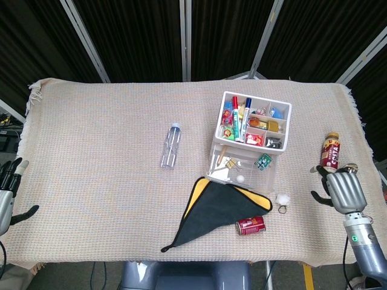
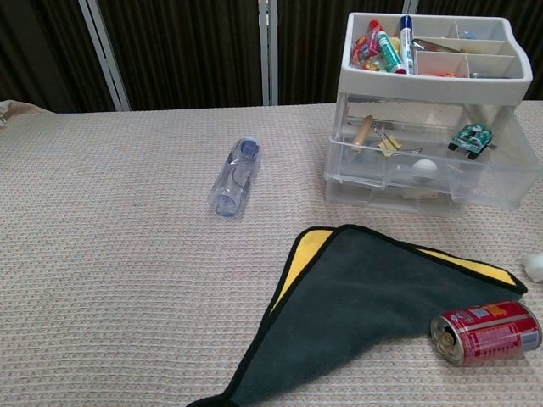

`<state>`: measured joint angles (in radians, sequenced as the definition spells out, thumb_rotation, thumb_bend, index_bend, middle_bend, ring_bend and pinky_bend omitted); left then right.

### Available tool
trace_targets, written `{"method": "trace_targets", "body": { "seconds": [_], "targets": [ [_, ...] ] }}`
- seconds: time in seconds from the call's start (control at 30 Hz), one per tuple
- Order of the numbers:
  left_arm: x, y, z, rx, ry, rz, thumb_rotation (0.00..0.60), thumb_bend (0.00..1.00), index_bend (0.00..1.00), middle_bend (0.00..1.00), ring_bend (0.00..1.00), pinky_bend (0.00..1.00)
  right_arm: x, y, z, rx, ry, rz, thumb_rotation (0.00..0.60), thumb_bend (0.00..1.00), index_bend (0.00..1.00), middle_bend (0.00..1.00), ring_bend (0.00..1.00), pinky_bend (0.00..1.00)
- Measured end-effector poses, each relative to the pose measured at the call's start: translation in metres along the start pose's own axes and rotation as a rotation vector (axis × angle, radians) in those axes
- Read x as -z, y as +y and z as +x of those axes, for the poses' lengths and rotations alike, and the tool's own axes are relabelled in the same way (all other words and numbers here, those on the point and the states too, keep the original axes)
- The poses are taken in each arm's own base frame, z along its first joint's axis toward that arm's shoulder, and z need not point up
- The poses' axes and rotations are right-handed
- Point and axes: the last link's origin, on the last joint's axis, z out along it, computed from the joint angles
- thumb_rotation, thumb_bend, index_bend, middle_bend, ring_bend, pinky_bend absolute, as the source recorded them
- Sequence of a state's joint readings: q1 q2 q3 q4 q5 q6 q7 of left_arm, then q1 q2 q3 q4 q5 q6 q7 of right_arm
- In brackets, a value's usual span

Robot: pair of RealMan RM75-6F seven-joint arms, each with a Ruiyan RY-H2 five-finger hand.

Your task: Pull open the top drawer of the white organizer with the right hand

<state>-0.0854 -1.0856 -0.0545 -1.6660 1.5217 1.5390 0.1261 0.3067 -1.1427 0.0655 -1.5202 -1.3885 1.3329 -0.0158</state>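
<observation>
The white organizer [image 1: 288, 124] stands right of the table's middle, its top tray full of markers and small items. Below the tray, a clear drawer [image 1: 240, 171] juts out toward the front, holding a clip, a green board and a white ball. In the chest view the organizer [image 2: 433, 87] shows the same clear drawer [image 2: 399, 174] sticking forward. My right hand [image 1: 346, 190] hovers at the table's right edge, well clear of the organizer, holding nothing. A small white fluffy ball with a ring [image 1: 282, 199] lies on the table between them. My left hand [image 1: 6, 193] hangs off the left edge, fingers spread.
A clear water bottle [image 1: 171, 145] lies left of the organizer. A dark cloth with yellow lining [image 1: 211, 205] is spread in front of it, with a red can [image 1: 250, 225] on its side at the cloth's near corner. A brown drink bottle [image 1: 331, 150] lies just behind my right hand.
</observation>
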Motion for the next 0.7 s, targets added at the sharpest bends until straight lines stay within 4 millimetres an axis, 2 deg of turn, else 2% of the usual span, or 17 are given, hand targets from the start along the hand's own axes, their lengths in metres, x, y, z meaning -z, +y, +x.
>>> {"method": "trace_targets", "body": {
  "seconds": [0.17, 0.23, 0.33, 0.43, 0.7],
  "targets": [
    [0.0, -0.001, -0.001, 0.0, 0.0, 0.003, 0.6, 0.11, 0.0, 0.0, 0.0, 0.0, 0.008, 0.001, 0.008, -0.005, 0.062, 0.015, 0.6, 0.15, 0.31, 0.4, 0.42, 0.26],
    [0.0, -0.001, -0.002, -0.001, -0.002, 0.004, 0.6, 0.11, 0.0, 0.0, 0.0, 0.0, 0.013, 0.001, 0.011, -0.004, 0.086, 0.025, 0.6, 0.15, 0.23, 0.26, 0.25, 0.16],
    [0.001, -0.002, -0.004, -0.001, -0.007, 0.01, 0.6, 0.11, 0.0, 0.0, 0.0, 0.0, 0.024, -0.001, 0.015, 0.0, 0.114, 0.051, 0.6, 0.14, 0.08, 0.08, 0.06, 0.04],
    [0.001, -0.004, -0.006, -0.001, -0.013, 0.014, 0.6, 0.11, 0.0, 0.0, 0.0, 0.0, 0.037, -0.003, 0.017, -0.012, 0.096, 0.072, 0.6, 0.12, 0.02, 0.0, 0.0, 0.0],
    [0.002, -0.008, -0.008, 0.007, -0.02, 0.022, 0.6, 0.1, 0.0, 0.0, 0.0, 0.0, 0.05, -0.003, 0.02, 0.031, 0.046, 0.055, 0.6, 0.08, 0.0, 0.0, 0.0, 0.0]
  ]
}}
